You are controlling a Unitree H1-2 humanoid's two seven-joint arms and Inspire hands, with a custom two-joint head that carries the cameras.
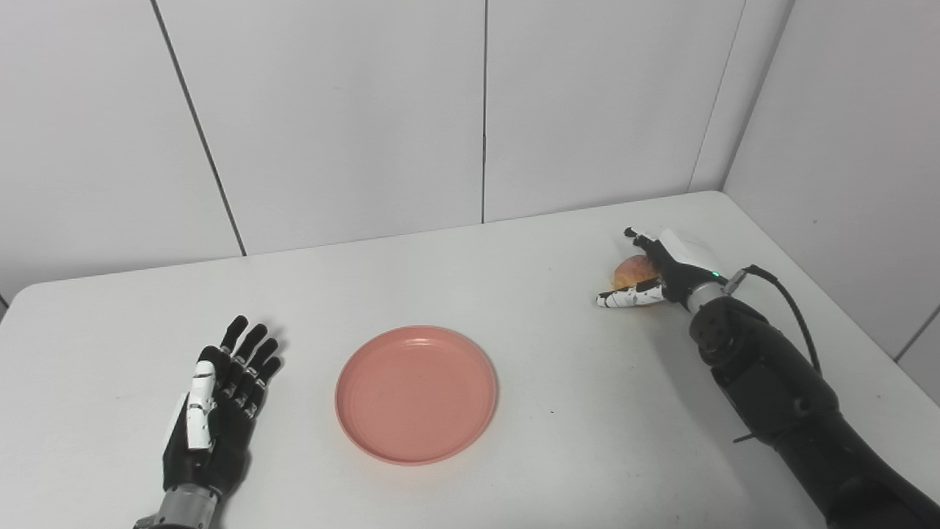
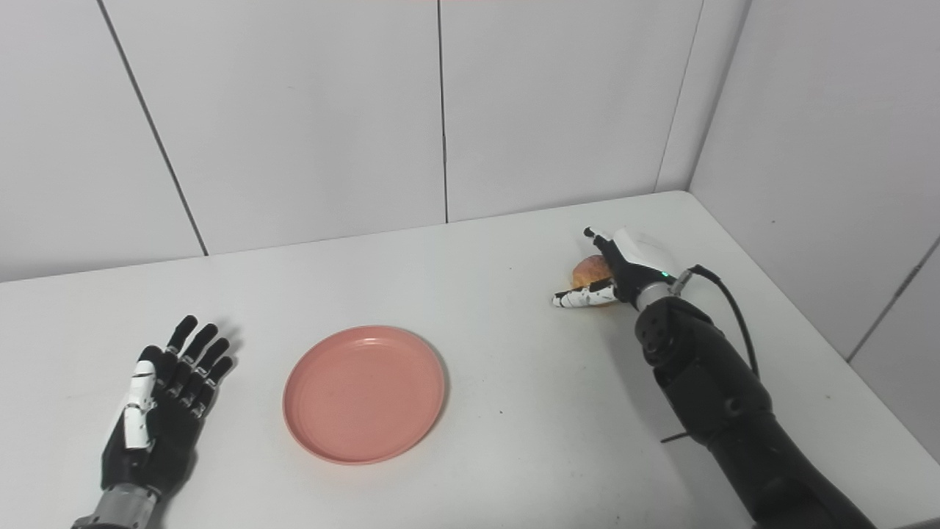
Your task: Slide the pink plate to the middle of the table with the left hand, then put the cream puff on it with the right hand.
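bright, even light | soft faint shadows | sharp focus

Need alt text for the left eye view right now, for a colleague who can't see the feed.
The right hand is cupped around the cream puff at the table's far right. The empty pink plate sits mid-table, and the open left hand lies flat beside it.
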